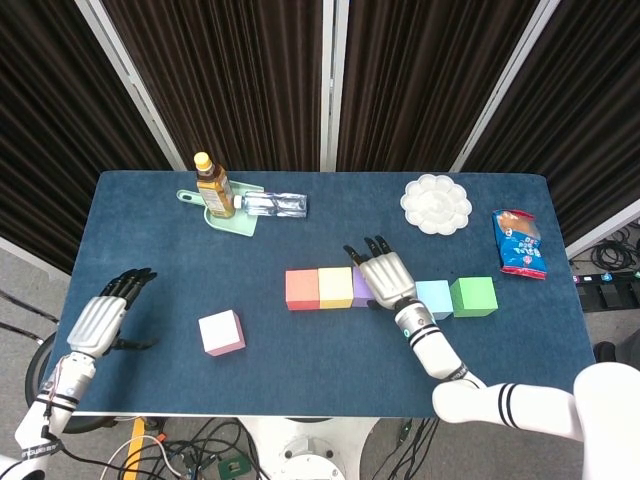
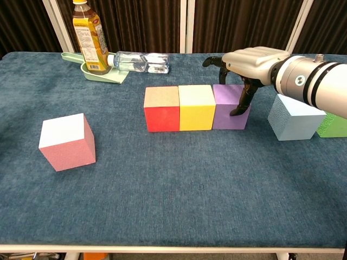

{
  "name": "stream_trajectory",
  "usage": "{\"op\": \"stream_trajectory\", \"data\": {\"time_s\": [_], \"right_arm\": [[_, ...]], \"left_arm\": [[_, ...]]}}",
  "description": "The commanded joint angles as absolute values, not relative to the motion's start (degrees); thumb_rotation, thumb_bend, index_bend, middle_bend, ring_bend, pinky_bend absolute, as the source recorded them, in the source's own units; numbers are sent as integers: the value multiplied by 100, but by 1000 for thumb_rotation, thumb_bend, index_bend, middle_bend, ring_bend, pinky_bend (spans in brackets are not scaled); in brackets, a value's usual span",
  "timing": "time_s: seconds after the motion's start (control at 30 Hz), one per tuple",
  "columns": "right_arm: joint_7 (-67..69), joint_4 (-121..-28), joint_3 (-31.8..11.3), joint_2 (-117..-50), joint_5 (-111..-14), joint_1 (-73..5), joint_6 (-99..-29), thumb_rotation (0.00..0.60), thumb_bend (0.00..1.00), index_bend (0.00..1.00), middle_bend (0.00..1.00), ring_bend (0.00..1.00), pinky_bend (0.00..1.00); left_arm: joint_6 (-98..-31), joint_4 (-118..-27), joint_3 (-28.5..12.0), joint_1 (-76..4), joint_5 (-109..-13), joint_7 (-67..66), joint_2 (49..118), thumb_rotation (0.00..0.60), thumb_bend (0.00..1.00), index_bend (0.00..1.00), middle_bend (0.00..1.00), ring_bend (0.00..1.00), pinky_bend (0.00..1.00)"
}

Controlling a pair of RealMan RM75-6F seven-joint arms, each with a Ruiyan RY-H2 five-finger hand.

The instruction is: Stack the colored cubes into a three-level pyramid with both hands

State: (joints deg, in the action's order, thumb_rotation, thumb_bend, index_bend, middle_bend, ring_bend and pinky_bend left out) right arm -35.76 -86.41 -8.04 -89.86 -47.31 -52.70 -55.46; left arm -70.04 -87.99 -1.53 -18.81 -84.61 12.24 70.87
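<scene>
Chest view showed my right hand [image 2: 251,62] clasping the purple cube [image 2: 230,105] at the row's end beside yellow [image 2: 196,106]; it looked light, rigid, best gripped by opposite faces.

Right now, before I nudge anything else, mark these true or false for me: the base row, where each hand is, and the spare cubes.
1. The red cube, yellow cube and purple cube form one row, sides together. True.
2. The right hand is over the purple cube. True.
3. The pink cube sits on top of the red cube. False: it stands alone on the table, left of the row.
4. The left hand holds a cube. False: it holds nothing, near the table's left edge.
5. The light blue cube touches the purple cube. False: a gap separates them.
</scene>
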Motion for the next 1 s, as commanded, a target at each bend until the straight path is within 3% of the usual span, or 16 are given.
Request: {"op": "stream_trajectory", "data": {"time_s": [0.03, 1.0], "right_arm": [[-3574, -8601, -802, -9019, -4737, -5273, -5528, 600, 101, 0, 451, 0, 0], [-3420, -8621, -858, -9001, -4773, -5214, -5450, 600, 101, 0, 449, 0, 0]], "left_arm": [[-6980, -8795, -152, -1885, -8444, 1228, 7092, 600, 0, 100, 50, 0, 107], [-6891, -8871, -168, -1962, -8442, 1148, 7084, 600, 0, 101, 50, 0, 107]]}}
